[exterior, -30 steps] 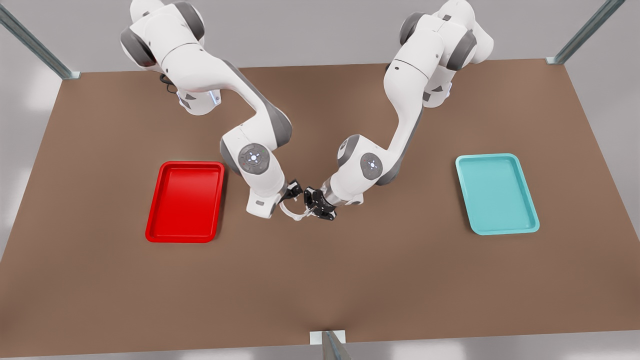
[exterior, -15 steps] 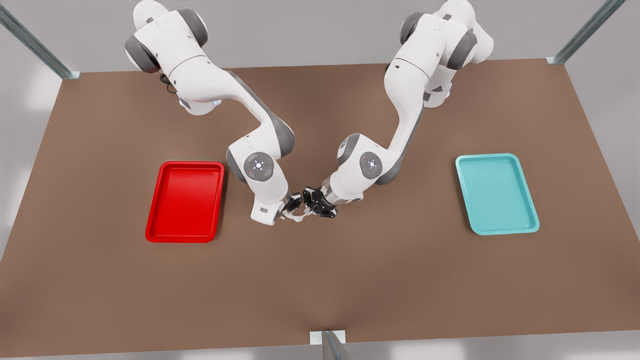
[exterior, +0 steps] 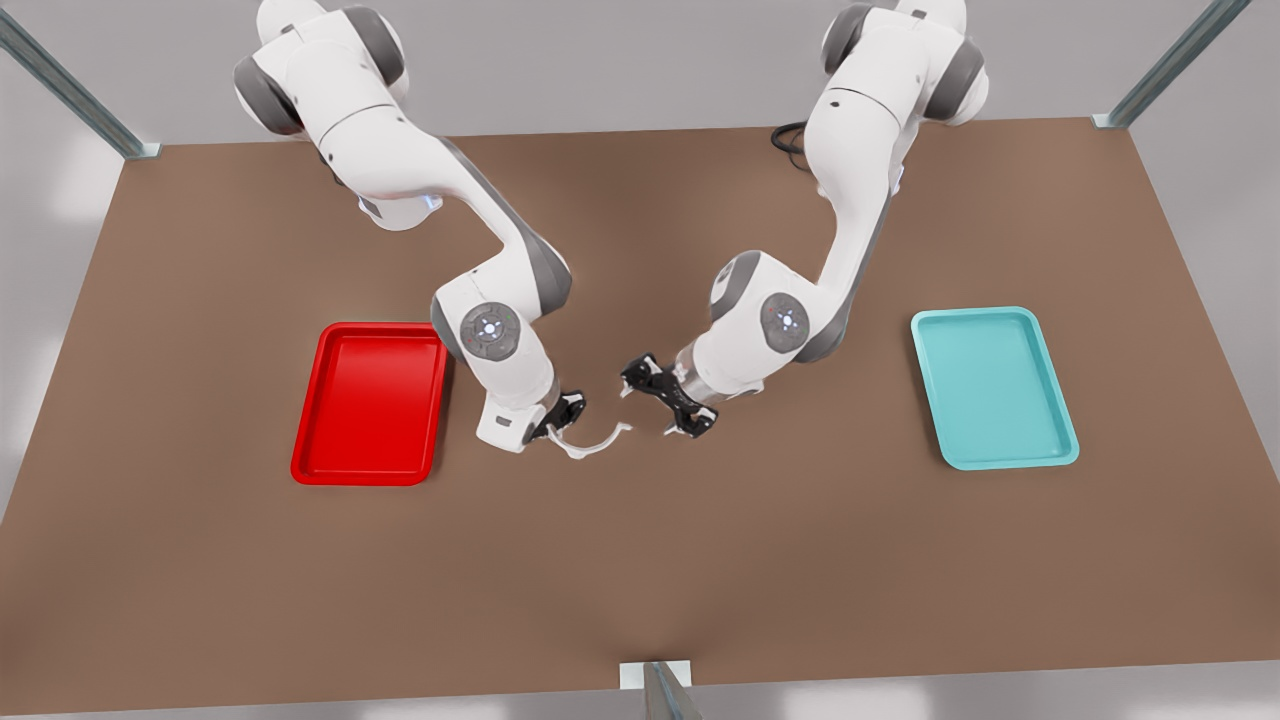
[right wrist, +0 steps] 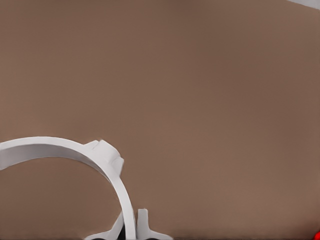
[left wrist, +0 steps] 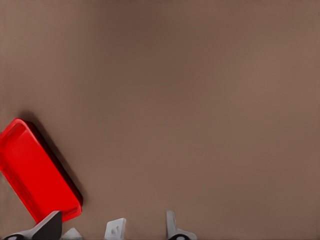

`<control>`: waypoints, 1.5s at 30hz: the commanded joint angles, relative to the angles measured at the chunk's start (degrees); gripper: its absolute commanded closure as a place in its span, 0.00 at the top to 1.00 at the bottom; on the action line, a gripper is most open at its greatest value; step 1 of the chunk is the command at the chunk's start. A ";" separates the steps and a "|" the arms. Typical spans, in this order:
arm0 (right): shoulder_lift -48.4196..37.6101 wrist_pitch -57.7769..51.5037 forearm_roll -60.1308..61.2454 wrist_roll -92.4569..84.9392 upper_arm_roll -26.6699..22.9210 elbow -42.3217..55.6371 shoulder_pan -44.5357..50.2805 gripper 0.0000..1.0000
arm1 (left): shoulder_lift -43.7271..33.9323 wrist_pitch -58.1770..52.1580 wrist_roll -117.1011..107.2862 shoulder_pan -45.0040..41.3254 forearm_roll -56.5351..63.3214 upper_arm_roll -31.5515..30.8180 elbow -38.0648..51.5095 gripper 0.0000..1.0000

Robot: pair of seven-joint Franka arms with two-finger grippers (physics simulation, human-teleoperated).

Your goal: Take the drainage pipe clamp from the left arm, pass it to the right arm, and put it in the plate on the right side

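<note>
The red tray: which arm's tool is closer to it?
The right tool, holding the clamp, sits just beside the red tray. The left tool is farther off, across the clamp.

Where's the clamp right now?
The drainage pipe clamp is held in the right gripper, mid-table in the front view, just to the right of the red plate; the left gripper stands open beside it.

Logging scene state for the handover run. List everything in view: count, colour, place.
drainage pipe clamp: 1, white, mid-table, held by the right gripper
plate: 1, red, on the front view's left of the table
teal tray: 1, on the front view's right
table: 1, brown
right gripper: 1, black, shut on one end of the clamp, beside the plate
left gripper: 1, black, open, apart from the clamp's free end
</note>
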 commanded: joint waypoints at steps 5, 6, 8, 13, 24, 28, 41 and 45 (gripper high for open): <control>-7.07 -0.22 -0.68 -4.01 -0.01 -9.26 -8.17 0.21 | -3.55 -32.24 49.14 14.41 4.39 1.41 0.03 1.00; -9.00 -0.13 -0.68 -5.94 -0.01 -11.98 -10.46 0.21 | -3.55 -33.74 62.06 18.63 6.77 1.50 0.03 1.00; -11.37 -0.13 -0.68 -10.69 -0.01 -16.11 -16.26 0.21 | -3.46 -34.80 95.42 25.40 14.66 1.85 2.49 1.00; -15.15 -0.13 -0.68 -13.41 -0.01 -24.73 -26.19 0.21 | -13.11 -36.28 163.23 30.15 25.66 5.10 3.81 1.00; -11.03 0.66 0.99 -20.71 -0.01 -30.97 -35.42 0.21 | -15.06 -39.72 169.57 28.04 35.78 2.56 3.19 1.00; -9.09 1.89 0.90 -20.80 -0.01 -30.44 -36.21 0.51 | -14.71 -37.61 169.75 27.69 35.60 2.12 3.11 1.00; -21.29 -32.22 -2.70 -13.16 -1.55 5.88 -25.54 1.00 | -13.04 -35.94 169.84 27.60 31.21 2.03 4.16 1.00; -22.63 -28.78 -0.94 -13.24 -4.23 0.75 -24.35 1.00 | -13.04 -36.11 169.75 26.81 31.30 2.12 4.16 1.00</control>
